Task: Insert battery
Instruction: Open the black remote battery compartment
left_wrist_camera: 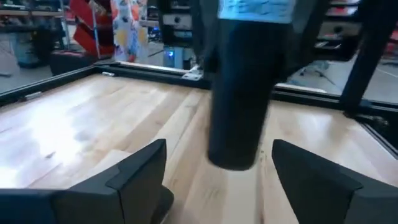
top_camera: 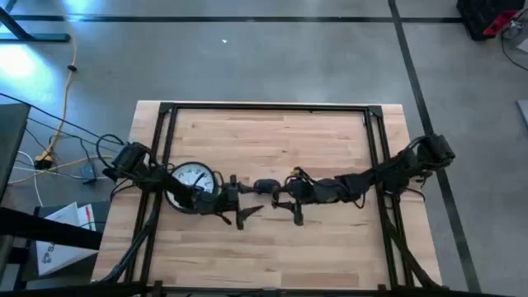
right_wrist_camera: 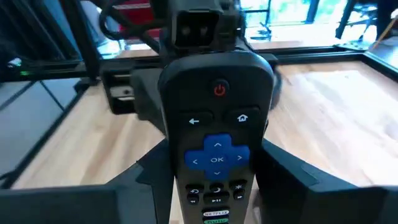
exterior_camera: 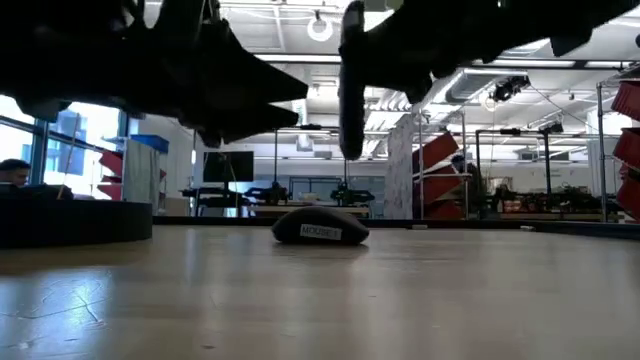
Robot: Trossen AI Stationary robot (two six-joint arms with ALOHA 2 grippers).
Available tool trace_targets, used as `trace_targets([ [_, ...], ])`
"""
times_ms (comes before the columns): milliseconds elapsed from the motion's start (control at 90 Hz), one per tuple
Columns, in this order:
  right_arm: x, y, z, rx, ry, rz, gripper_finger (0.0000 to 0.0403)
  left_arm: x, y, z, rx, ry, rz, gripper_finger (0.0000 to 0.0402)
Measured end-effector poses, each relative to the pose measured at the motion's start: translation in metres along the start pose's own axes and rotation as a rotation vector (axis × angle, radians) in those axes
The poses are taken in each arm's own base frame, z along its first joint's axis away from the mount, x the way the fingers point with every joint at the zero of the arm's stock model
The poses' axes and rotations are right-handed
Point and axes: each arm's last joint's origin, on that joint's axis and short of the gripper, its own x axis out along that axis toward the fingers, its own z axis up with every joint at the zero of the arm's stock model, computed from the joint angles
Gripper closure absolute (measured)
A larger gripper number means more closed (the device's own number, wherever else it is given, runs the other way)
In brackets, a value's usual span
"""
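Your remote sits clamped between the right gripper fingers at table centre, buttons toward that wrist, its back turned toward the left arm, probably to expose the battery bay. The left gripper, at nine o'clock, spreads wide and empty. No battery shows; the clock is half covered.

the high view is evenly lit, with a bright glare patch on the floor at the upper left and soft shadows under the arms on the table. the low view is backlit: ceiling lights and windows at the left burn bright, the arms overhead are black silhouettes, and the near tabletop is blurred. in the left wrist view the close dark object at centre is out of focus. the right wrist view has a blurred background.
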Motion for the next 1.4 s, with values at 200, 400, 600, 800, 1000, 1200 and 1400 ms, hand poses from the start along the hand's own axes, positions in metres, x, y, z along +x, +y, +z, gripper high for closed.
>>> trace_targets([
  [200,0.002,-0.006,0.007,-0.051,-0.050,0.001,0.0247,0.020,0.002,0.003,0.054,0.034,-0.063,0.0106],
  [400,0.004,-0.010,0.007,-0.042,-0.027,0.016,0.0247,0.032,0.004,0.008,0.150,0.008,-0.033,0.0106],
  [600,0.004,-0.011,0.006,-0.049,-0.024,0.011,0.0247,0.039,0.010,0.013,0.181,-0.014,-0.039,0.0106],
  [800,0.004,-0.011,0.006,-0.049,-0.024,0.009,0.0247,0.049,0.017,0.018,0.175,-0.003,-0.118,0.0106],
  [1000,0.004,-0.011,0.006,-0.068,-0.025,0.009,0.0247,0.050,0.020,0.017,0.172,0.002,-0.114,0.0118],
  [1200,0.004,-0.011,0.007,-0.084,-0.031,0.015,0.0247,0.050,0.021,0.017,0.171,0.002,-0.119,0.0151],
  [1400,0.004,-0.010,0.010,-0.085,-0.063,0.017,0.0247,0.052,0.025,0.016,0.156,0.026,-0.149,0.0195],
])
